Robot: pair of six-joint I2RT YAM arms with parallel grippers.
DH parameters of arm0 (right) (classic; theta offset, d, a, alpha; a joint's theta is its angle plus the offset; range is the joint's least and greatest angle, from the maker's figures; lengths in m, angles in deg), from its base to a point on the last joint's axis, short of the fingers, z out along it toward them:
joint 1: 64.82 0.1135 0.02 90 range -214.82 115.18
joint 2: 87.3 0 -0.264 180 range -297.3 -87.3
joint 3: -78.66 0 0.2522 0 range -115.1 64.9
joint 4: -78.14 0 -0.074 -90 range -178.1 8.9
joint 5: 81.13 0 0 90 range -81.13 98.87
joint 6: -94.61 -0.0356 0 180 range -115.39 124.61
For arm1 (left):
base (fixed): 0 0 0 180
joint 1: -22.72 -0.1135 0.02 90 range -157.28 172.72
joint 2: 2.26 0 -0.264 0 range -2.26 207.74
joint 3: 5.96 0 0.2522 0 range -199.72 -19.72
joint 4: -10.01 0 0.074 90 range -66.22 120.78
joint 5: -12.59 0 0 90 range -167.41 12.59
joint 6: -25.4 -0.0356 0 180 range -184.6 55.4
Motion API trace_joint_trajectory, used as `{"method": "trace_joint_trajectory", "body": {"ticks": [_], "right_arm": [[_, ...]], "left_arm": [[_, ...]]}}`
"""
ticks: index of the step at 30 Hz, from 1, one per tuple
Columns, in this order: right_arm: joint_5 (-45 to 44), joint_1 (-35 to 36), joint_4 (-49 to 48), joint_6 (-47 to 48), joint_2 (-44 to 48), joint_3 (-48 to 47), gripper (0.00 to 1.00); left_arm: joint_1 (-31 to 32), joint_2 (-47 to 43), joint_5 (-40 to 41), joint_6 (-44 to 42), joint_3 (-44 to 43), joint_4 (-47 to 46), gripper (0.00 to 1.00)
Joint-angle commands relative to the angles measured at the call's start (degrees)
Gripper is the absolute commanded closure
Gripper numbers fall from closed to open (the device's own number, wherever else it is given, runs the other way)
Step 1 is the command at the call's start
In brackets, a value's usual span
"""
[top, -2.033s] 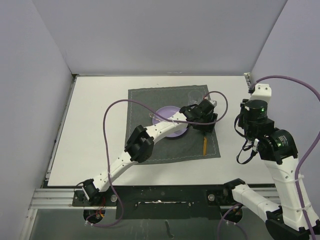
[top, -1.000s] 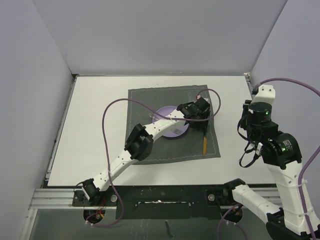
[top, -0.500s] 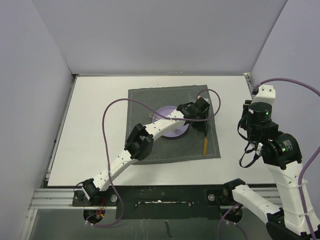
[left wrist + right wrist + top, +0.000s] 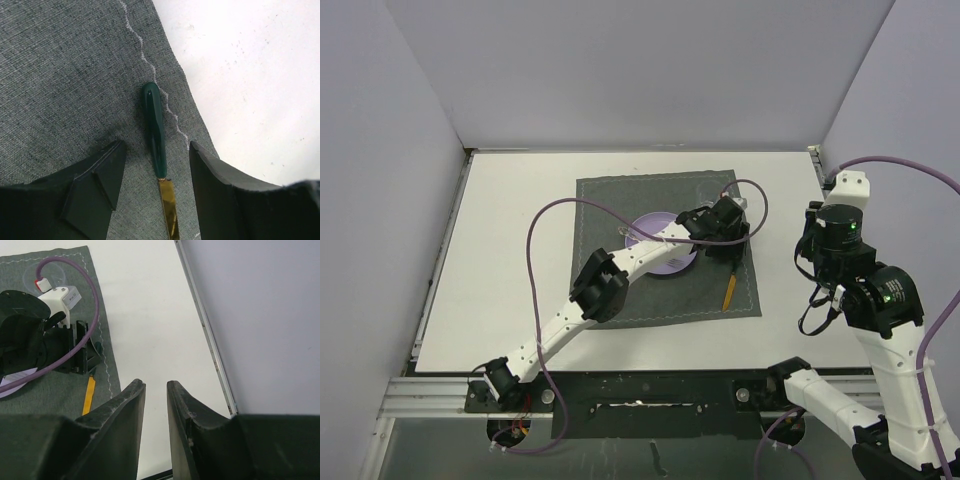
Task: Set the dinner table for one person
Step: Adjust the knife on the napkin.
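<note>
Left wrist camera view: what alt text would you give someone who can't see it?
A green-handled piece of cutlery with a gold metal part lies on a grey placemat, between the dark fingers of the open left gripper, touching neither. It sits just inside the mat's white stitching; the white table shows at upper right.

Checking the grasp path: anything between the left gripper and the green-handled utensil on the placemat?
Nothing visible. The left gripper hangs open directly over the green-handled utensil, one finger on either side of the handle with a gap on each side. Only the grey placemat lies underneath, close to its stitched edge beside the white table.
</note>
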Motion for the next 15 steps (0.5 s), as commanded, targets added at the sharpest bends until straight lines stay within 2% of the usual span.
{"method": "trace_joint_trajectory", "body": {"ticks": [1, 9, 15], "right_arm": [[-1.4, 0.4, -0.9, 0.3, 0.4, -2.4, 0.73], [-1.5, 0.5, -0.9, 0.4, 0.6, -2.3, 0.73], [-1.4, 0.5, -0.9, 0.4, 0.7, -2.2, 0.72]], "left_arm": [[0.9, 6.2, -1.4, 0.5, -0.9, 2.9, 0.48], [1.3, 8.1, -3.4, 0.5, -0.4, 4.5, 0.53], [1.6, 5.2, 0.9, -1.6, 4.2, 7.6, 0.55]]}}
